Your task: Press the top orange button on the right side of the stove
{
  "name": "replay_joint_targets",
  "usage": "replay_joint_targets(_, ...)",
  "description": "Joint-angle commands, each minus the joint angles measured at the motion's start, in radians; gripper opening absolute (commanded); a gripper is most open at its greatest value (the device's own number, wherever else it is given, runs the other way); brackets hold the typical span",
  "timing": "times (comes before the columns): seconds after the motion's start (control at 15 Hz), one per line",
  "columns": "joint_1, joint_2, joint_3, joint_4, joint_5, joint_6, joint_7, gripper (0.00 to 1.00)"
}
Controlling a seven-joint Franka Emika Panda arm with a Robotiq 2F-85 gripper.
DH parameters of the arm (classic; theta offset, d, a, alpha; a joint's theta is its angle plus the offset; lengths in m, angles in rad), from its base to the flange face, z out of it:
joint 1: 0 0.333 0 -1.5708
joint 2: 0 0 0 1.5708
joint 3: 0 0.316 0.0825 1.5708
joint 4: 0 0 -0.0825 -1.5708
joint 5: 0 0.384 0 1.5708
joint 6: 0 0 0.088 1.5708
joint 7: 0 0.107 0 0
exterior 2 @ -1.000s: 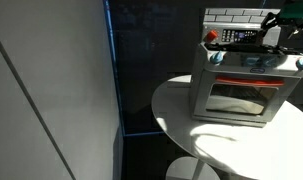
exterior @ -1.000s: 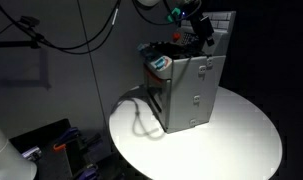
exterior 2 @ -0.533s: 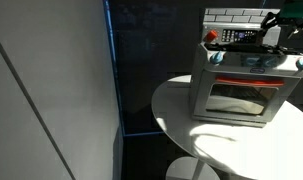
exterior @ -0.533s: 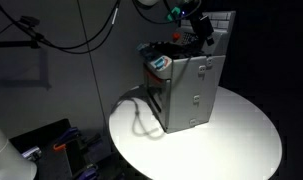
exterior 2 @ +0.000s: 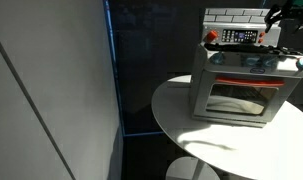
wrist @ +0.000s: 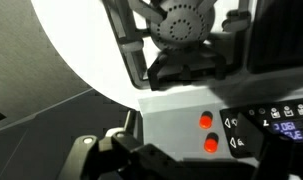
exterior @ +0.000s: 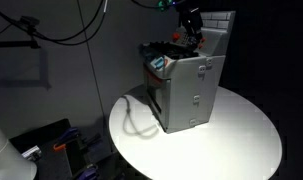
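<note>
Risen since a moment ago, the gripper (exterior: 193,26) now hangs higher over the stove (exterior: 189,88), near the top edge of the frame in both exterior views (exterior 2: 287,13). It stands apart from the cooktop, with a band of open air beneath it. Its fingers are dark against a dark background, so I cannot tell whether they are spread or closed.

The stove (exterior 2: 241,85) stands on the round white table (exterior: 246,145), toward the upper part of the tabletop. Open white surface spreads from it to the table's lower-right rim. A cable's grey shadow (exterior: 139,118) loops across the table at the stove's left side, close to the left rim.

In the wrist view, the upper orange button (wrist: 205,121) and lower orange button (wrist: 211,144) sit one above the other on a pale strip. The dark control panel (wrist: 276,120) lies just to their right and a round burner (wrist: 187,22) lies above them. Dark gripper parts fill the lower left, not touching either button.
</note>
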Motion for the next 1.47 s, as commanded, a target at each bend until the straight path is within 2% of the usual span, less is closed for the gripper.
replay_joint_targets(0.0, -0.019, -0.094, 0.026, -0.062, 0.108, -0.091, -0.140, 1.00)
replay_joint_targets(0.47, -0.036, -0.196, 0.027, -0.049, 0.237, -0.377, -0.335, 1.00)
replay_joint_targets(0.8, -0.043, -0.283, 0.028, -0.027, 0.231, -0.557, -0.411, 1.00)
replay_joint_targets(1.4, -0.055, -0.425, 0.031, 0.013, 0.226, -0.698, -0.424, 1.00)
